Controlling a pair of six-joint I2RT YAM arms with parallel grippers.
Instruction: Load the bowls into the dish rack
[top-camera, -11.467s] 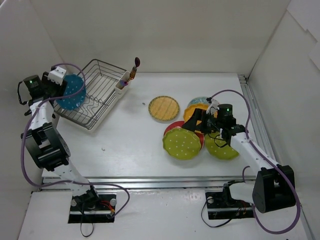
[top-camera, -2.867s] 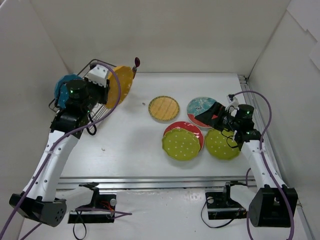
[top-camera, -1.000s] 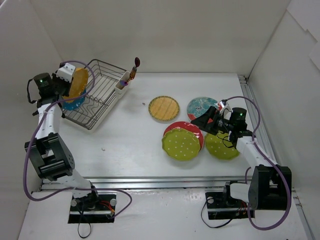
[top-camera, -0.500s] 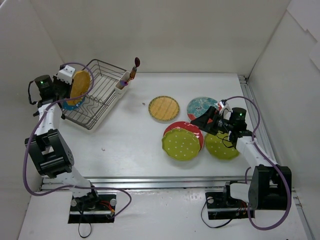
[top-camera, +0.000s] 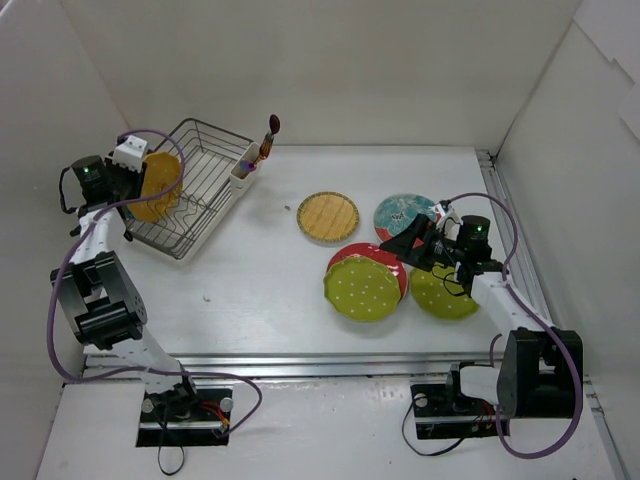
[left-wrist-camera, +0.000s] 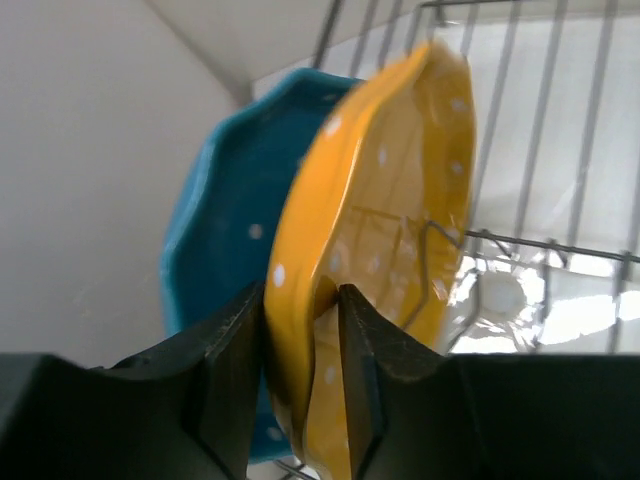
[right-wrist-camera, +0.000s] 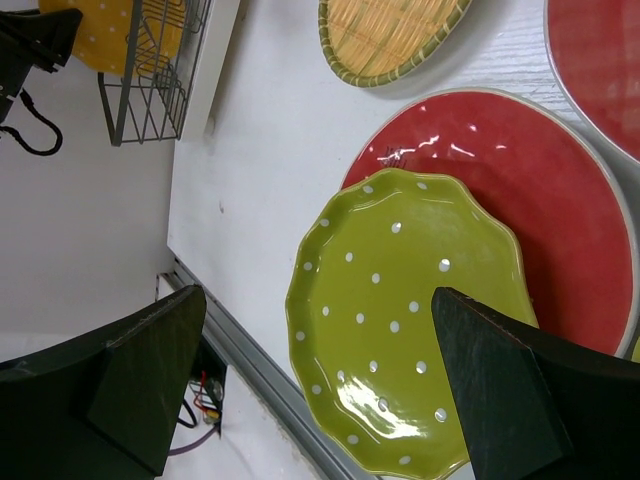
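Note:
In the left wrist view the orange dotted bowl (left-wrist-camera: 400, 180) stands on edge in the dish rack (left-wrist-camera: 530, 130), against the blue dotted bowl (left-wrist-camera: 240, 200). My left gripper (left-wrist-camera: 300, 300) has its jaws on either side of the orange rim, touching it. From above, the left gripper (top-camera: 135, 168) is at the dish rack's (top-camera: 205, 170) left end with the orange bowl (top-camera: 160, 185). My right gripper (right-wrist-camera: 320, 292) is open and empty above a green dotted bowl (right-wrist-camera: 410, 320) that rests on a red bowl (right-wrist-camera: 560, 200). The right gripper (top-camera: 415, 237) hovers over the table bowls.
On the table lie a tan woven bowl (top-camera: 327, 216), a teal patterned bowl (top-camera: 400, 212), the green bowl on the red one (top-camera: 363, 287) and a second green bowl (top-camera: 443, 290). A white utensil cup (top-camera: 243, 170) holding a utensil sits on the rack's right corner.
The orange bowl has come down into the rack and now covers the blue bowl in the top view. The left gripper has sunk slightly with it. The right arm has barely moved.

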